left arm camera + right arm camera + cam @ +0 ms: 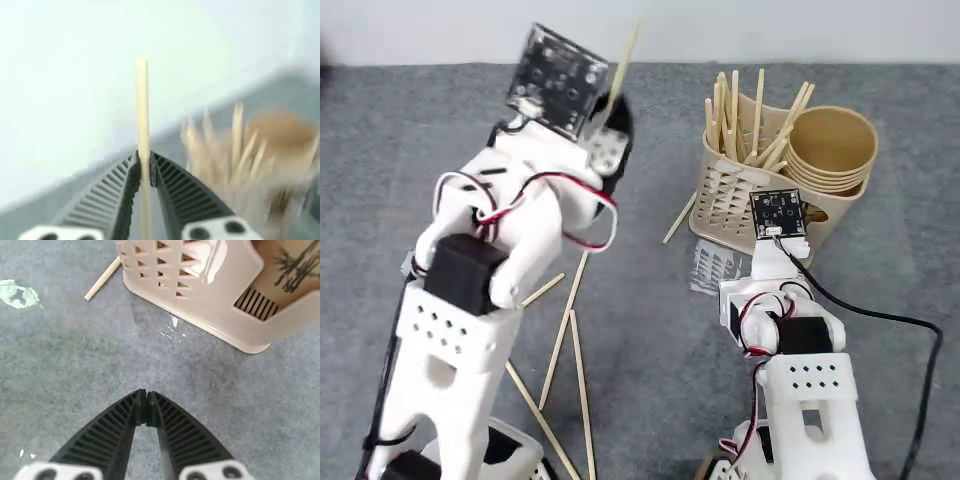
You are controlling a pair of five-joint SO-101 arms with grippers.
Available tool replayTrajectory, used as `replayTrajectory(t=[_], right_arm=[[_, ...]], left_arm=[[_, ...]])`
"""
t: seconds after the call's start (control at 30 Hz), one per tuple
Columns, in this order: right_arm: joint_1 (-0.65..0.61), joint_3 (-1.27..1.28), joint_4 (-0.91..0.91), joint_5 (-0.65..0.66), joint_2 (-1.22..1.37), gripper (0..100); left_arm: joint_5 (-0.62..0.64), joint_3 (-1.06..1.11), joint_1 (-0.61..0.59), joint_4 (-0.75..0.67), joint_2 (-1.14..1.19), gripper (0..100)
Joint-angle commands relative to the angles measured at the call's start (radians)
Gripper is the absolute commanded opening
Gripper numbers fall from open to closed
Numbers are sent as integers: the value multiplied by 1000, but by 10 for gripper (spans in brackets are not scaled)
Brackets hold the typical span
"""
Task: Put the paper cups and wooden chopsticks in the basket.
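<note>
Beige plastic lattice basket (725, 205) (200, 287) stands on a grey felt mat (910, 90). One half of the basket holds a stack of tan paper cups (835, 150). The other half holds a bundle of pale wooden chopsticks (735, 115), standing on end and fanned out above the rim.

Left arm (490, 260): well to the side of the basket, on the chopstick-bundle side. Elbow bent, forearm angled up, wrist lifted high off the mat. Left gripper (145, 167) (612, 118): jaws pinched narrow onto a single wooden chopstick (142, 110) (625, 55). The stick passes between the very tips and stands upright, its free end leaning slightly toward the basket. Clear of the basket, not touching it.

Right arm (790, 340): low, stretched forward on the basket's near side, with its wrist board over the basket's near wall. Right gripper (146, 407): jaws pressed together with nothing between them. The tips point down at bare mat, just short of the basket's foot.

One loose chopstick (678, 220) (102, 279) lies flat on the mat, one end at the basket's lower corner on the bundle side.

Several more scattered chopsticks (565, 330) lie crossed on the mat farther from the basket, beside the left arm's base.
</note>
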Motion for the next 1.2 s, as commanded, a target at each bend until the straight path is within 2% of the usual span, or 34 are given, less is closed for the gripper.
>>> replayTrajectory(t=[0.0, 0.17, 0.43, 0.57, 0.67, 0.77, 0.9, 1.0, 1.17], right_arm=[[-5, -9, -18, 3, -27, 9], [-5, -9, -18, 3, -27, 9], [-5, -9, -18, 3, -27, 9], [-5, -9, -18, 3, -27, 9], [-5, -9, -18, 3, -27, 9], [-5, -9, -18, 5, -27, 9], [-7, -9, -18, 11, -27, 10], [-7, -9, -18, 11, -27, 11], [-8, -15, -10, 11, -36, 10]], left_arm=[[80, -36, 43, -293, 14, 12], [104, -38, 95, -535, 155, 12], [106, -42, 170, -784, 358, 12], [106, -44, 187, -845, 422, 12], [106, -38, 192, -841, 456, 13], [106, -42, 186, -730, 471, 51], [121, -90, 172, -470, 427, 167], [172, -151, 138, -308, 358, 174], [178, -205, 35, -91, 203, 174]])
